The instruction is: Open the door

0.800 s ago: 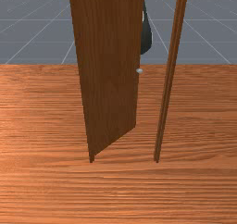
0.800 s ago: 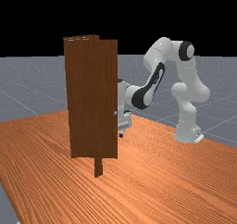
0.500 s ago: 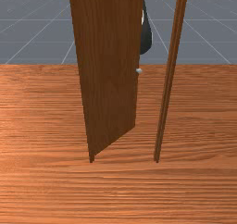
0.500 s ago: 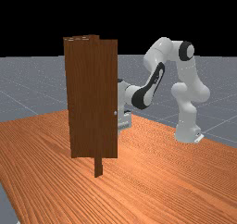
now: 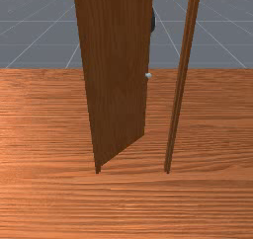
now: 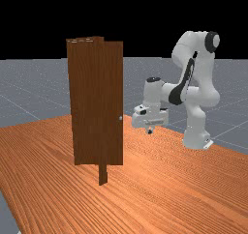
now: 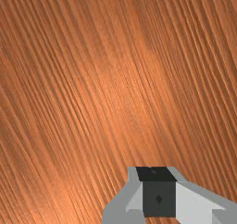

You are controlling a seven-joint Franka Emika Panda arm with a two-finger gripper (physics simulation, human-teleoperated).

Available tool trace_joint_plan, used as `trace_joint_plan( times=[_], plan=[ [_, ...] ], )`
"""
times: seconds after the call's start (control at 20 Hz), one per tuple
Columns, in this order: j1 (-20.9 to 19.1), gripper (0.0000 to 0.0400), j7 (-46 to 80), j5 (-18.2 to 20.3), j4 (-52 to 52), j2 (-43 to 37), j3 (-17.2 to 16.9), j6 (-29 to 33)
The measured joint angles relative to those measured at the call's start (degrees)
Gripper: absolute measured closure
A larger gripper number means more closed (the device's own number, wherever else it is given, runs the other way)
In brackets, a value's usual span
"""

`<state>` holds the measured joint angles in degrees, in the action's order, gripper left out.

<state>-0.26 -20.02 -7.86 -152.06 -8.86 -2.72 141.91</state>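
Door (image 5: 117, 75) — ajar toward arm (image 6: 188, 93), front view's left of post (image 5: 181, 85) | gripper (image 6: 150, 131) — apart from knob (image 6: 120, 118), grip undeterminable | if widening: draw knob edge along hinge arc

The door (image 5: 116, 75) is a tall, flat panel of dark brown wood, with fine grain which runs upright. It stands vertical and is open: in the front view it is turned at a slant, and its free edge is well apart from the right-hand post (image 5: 181, 85) of the frame. Near this free edge there is a small, round, pale grey knob (image 5: 148, 75). In the far view the door is left of the middle
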Motion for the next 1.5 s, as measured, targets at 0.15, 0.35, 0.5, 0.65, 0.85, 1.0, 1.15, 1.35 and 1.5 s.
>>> trace_joint_plan(
  times=[0.15,0.35,0.5,0.65,0.85,1.0,1.15,1.35,1.5],
  plan=[
    [1.02,0.04,18.15,3.25,-2.44,-2.81,6.0,-1.27],
    [10.14,0.04,37.2,5.01,5.4,3.54,15.15,-3.8],
    [14.43,0.04,36.13,3.28,10.53,7.69,18.03,-5.13],
    [15.21,0.04,27.15,0.6,17.97,13.52,17.84,-6.31],
    [15.92,0.04,24.09,-5.86,61.63,42.21,12.55,-14.18],
    [13.59,0.04,18.0,-0.4,79.03,52.28,14.89,-25.28],
    [14.88,0.04,13.5,-3.79,90.46,58.65,13.27,-32.04],
    [4.46,0.04,-9.06,-4.19,75.63,50.5,15.54,-24.76],
    [-1.49,0.04,-25.89,-3.84,69.25,46.93,18.1,-21.78]
  ],
)
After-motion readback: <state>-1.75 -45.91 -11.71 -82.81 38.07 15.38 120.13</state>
